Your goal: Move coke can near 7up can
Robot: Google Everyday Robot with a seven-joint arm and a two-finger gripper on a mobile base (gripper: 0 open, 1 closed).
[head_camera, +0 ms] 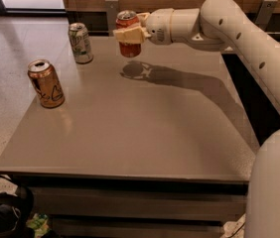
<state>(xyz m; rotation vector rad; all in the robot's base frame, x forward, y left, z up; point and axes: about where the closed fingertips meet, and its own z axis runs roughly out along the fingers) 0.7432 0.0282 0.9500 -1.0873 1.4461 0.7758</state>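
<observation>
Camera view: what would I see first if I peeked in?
The robot's gripper holds the coke can in the air above the far side of the table. The 7up can stands at the far left corner, and a golden-brown can stands nearer, by the left edge.

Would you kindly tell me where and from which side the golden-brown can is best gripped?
Take the golden-brown can at mid-body from the right: it stands upright at the table's left edge. The end effector, aloft near the far edge, holds the coke can.
</observation>
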